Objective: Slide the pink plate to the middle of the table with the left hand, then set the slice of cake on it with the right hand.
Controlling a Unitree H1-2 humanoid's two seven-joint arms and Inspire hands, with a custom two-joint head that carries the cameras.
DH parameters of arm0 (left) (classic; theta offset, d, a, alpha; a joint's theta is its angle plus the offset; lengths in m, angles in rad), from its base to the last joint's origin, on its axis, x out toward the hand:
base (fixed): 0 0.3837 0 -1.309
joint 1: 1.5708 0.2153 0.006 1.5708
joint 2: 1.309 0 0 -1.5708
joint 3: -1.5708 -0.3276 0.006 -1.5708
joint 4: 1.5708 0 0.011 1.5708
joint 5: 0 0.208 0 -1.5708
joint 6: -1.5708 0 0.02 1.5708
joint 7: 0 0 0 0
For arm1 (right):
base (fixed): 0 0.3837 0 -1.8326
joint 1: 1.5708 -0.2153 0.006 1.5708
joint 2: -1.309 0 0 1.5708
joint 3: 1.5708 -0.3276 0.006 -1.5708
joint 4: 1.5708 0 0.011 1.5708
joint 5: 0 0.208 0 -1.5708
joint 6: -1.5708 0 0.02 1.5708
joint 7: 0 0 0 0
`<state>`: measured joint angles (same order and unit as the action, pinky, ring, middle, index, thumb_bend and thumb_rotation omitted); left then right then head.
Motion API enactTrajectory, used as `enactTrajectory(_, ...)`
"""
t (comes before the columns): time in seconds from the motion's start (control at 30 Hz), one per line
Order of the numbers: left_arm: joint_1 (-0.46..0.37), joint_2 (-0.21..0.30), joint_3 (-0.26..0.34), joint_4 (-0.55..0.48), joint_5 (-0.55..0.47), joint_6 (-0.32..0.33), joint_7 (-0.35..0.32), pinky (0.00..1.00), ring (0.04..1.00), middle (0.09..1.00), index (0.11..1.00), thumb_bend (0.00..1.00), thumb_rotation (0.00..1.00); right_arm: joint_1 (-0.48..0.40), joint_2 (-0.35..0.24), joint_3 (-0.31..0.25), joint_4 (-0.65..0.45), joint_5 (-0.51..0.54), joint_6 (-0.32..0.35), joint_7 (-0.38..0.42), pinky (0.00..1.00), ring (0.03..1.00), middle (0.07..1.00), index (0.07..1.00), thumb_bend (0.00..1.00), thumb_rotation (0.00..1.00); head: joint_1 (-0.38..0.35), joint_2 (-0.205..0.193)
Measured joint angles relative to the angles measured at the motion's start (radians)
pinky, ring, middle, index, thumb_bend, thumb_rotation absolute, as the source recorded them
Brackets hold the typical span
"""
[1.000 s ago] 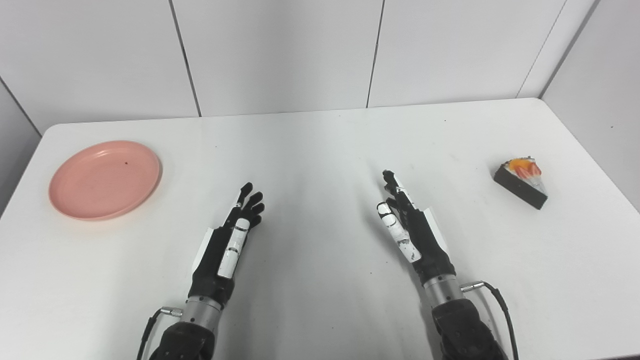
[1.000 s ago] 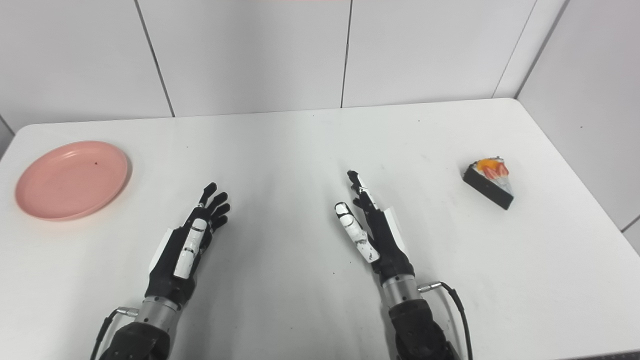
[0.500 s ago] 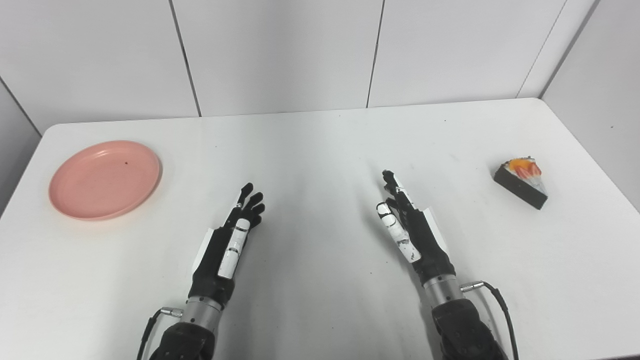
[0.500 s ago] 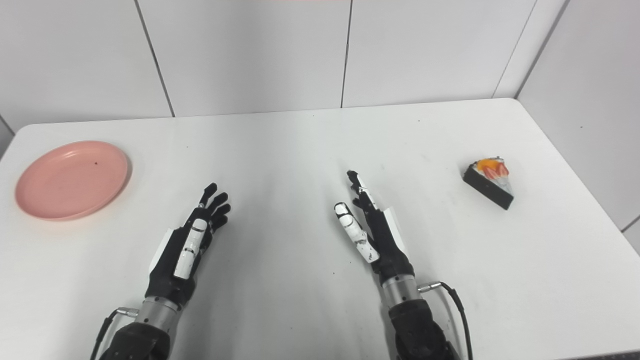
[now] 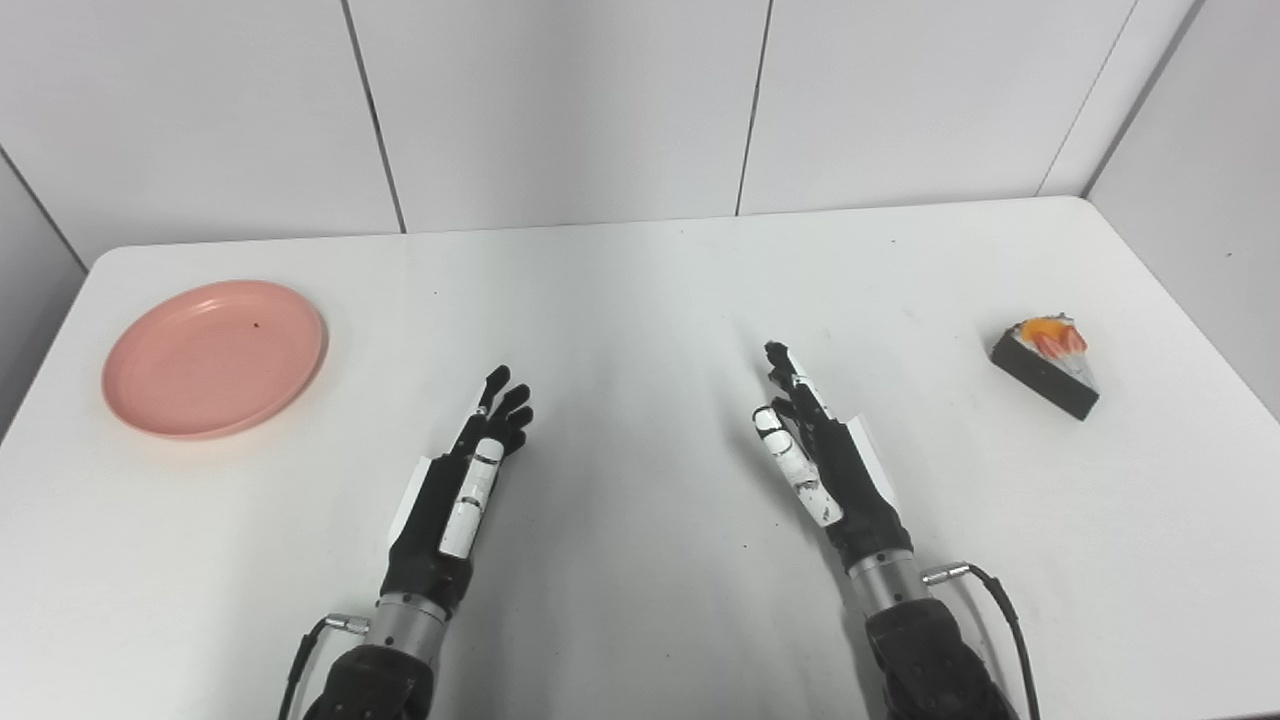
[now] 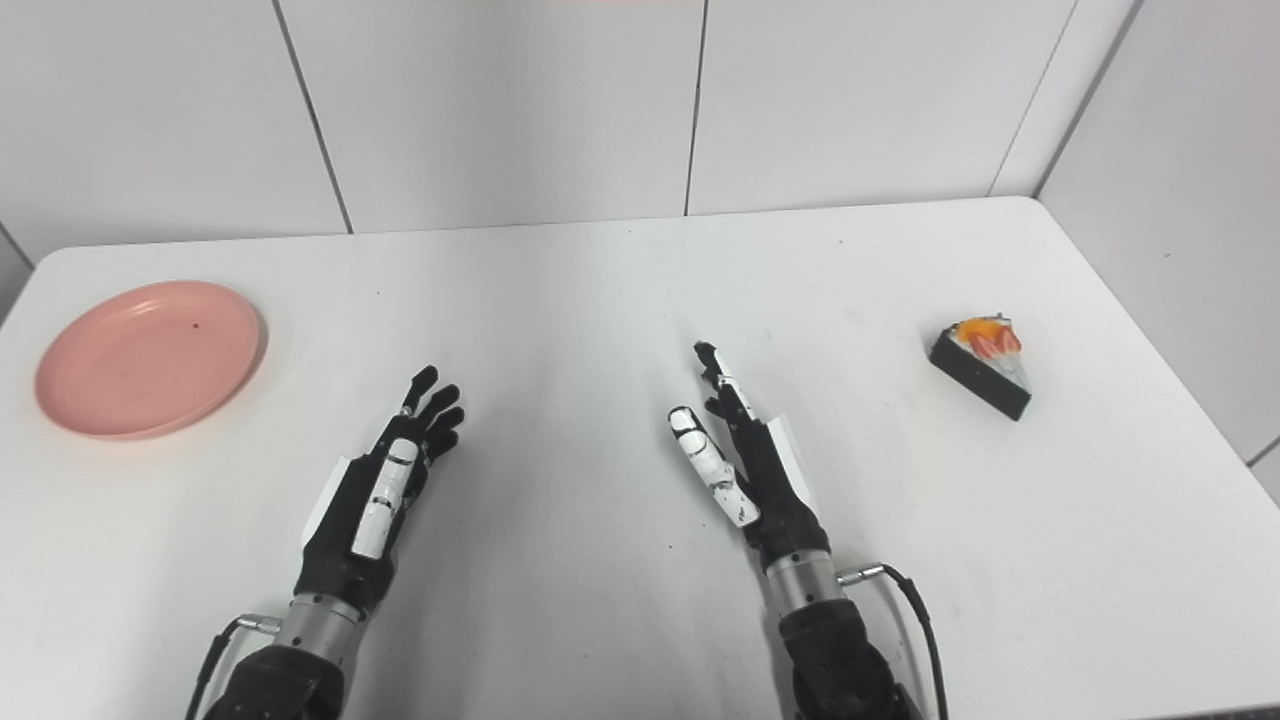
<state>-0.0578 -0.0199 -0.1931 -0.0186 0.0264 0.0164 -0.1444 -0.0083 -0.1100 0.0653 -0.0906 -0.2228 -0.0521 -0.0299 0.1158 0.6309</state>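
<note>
**No real motion, task not started**

We see a slight shift of the whole picture over the last second, which we read as the head camera moving; nothing on the table (image 5: pixel 640 260) moved. The pink plate (image 5: pixel 214 357) sits near the left edge, toward the far-left corner, and the slice of cake (image 5: pixel 1046 364) near the right edge. Our left hand (image 5: pixel 463 485) and right hand (image 5: pixel 820 462) stay near the front edge, fingers extended, empty, probably hovering; contact with the surface is hard to judge. The plate slide is next, with a long reach for the left hand.
</note>
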Motion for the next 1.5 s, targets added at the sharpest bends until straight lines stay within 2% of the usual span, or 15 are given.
enactTrajectory(0.13,-0.003,-0.017,-0.004,0.026,0.019,-0.026,0.021,0.93,0.931,0.951,0.949,0.43,1.00,-0.008,-0.021,-0.003,0.026,0.017,-0.048,0.001,0.89,0.941,0.963,0.954,0.38,1.00,0.045,-0.028)
enactTrajectory(0.17,-0.006,-0.023,-0.005,0.035,0.025,-0.030,0.024,0.93,0.932,0.952,0.949,0.43,1.00,-0.012,-0.028,-0.006,0.036,0.021,-0.059,0.002,0.90,0.943,0.966,0.957,0.37,1.00,0.103,-0.066)
enactTrajectory(0.2,-0.011,-0.027,-0.006,0.044,0.033,-0.033,0.030,0.93,0.933,0.952,0.948,0.43,1.00,-0.019,-0.035,-0.009,0.050,0.031,-0.073,0.007,0.91,0.945,0.969,0.961,0.39,1.00,0.125,-0.066)
enactTrajectory(0.23,-0.020,-0.034,-0.008,0.059,0.039,-0.037,0.034,0.93,0.933,0.952,0.948,0.43,1.00,-0.027,-0.043,-0.014,0.069,0.044,-0.095,0.011,0.91,0.945,0.969,0.961,0.39,1.00,0.125,-0.066)
enactTrajectory(0.37,-0.049,-0.055,-0.013,0.101,0.053,-0.059,0.050,0.93,0.942,0.957,0.955,0.42,1.00,-0.044,-0.057,-0.027,0.099,0.074,-0.114,0.018,0.93,0.958,0.976,0.969,0.42,1.00,0.160,-0.112)
enactTrajectory(0.53,-0.073,-0.075,-0.023,0.140,0.071,-0.078,0.057,0.92,0.943,0.952,0.953,0.46,1.00,-0.054,-0.066,-0.032,0.116,0.096,-0.141,0.022,0.94,0.963,0.980,0.971,0.40,1.00,0.182,-0.131)
enactTrajectory(0.77,-0.092,-0.090,-0.025,0.172,0.081,-0.091,0.062,0.92,0.937,0.945,0.945,0.46,1.00,-0.074,-0.076,-0.044,0.149,0.107,-0.171,0.032,0.94,0.961,0.977,0.967,0.40,1.00,0.190,-0.126)
enactTrajectory(1.0,-0.092,-0.091,-0.020,0.171,0.080,-0.091,0.062,0.92,0.933,0.945,0.946,0.45,1.00,-0.074,-0.076,-0.044,0.148,0.105,-0.172,0.036,0.93,0.953,0.972,0.964,0.40,1.00,0.186,-0.122)
enactTrajectory(1.17,-0.090,-0.091,-0.019,0.156,0.078,-0.087,0.056,0.93,0.934,0.947,0.946,0.44,1.00,-0.074,-0.075,-0.043,0.145,0.104,-0.172,0.036,0.92,0.950,0.969,0.961,0.39,1.00,0.177,-0.100)
enactTrajectory(1.33,-0.054,-0.090,-0.020,0.096,0.059,-0.038,0.041,0.93,0.930,0.942,0.939,0.44,1.00,-0.074,-0.072,-0.042,0.139,0.103,-0.172,0.036,0.93,0.954,0.973,0.962,0.40,1.00,0.173,-0.094)
enactTrajectory(1.5,-0.049,-0.070,-0.020,0.031,0.047,0.057,0.007,0.94,0.931,0.939,0.939,0.43,1.00,-0.075,-0.072,-0.042,0.139,0.106,-0.172,0.037,0.93,0.957,0.975,0.964,0.40,1.00,0.171,-0.089)
